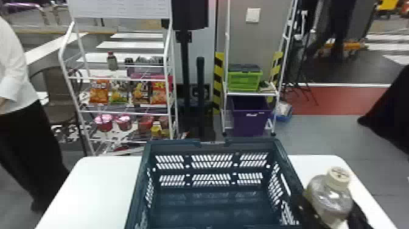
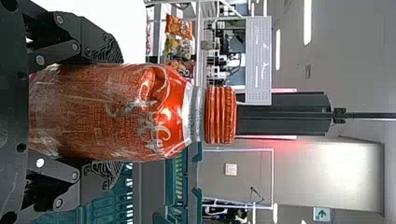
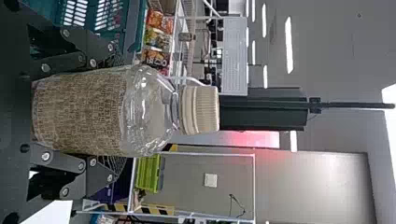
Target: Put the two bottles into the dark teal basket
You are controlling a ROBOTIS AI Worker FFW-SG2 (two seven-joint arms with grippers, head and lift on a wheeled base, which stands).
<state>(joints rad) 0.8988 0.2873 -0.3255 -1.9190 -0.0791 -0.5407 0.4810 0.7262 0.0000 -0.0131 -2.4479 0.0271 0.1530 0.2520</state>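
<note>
My left gripper grips red bottle, right gripper grips clear bottle. I should lift both over basket rim, lower them upright, apart, then release.

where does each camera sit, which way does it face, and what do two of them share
Head view: on the head, facing forward and down at the basket and table; the right gripper shows low on the right.
Left wrist view: on the left wrist, facing out past the red bottle; the left gripper closes on it.
Right wrist view: on the right wrist, facing out past the clear bottle, held by the right gripper.
Head and right wrist views share that bottle and the green crate.
</note>
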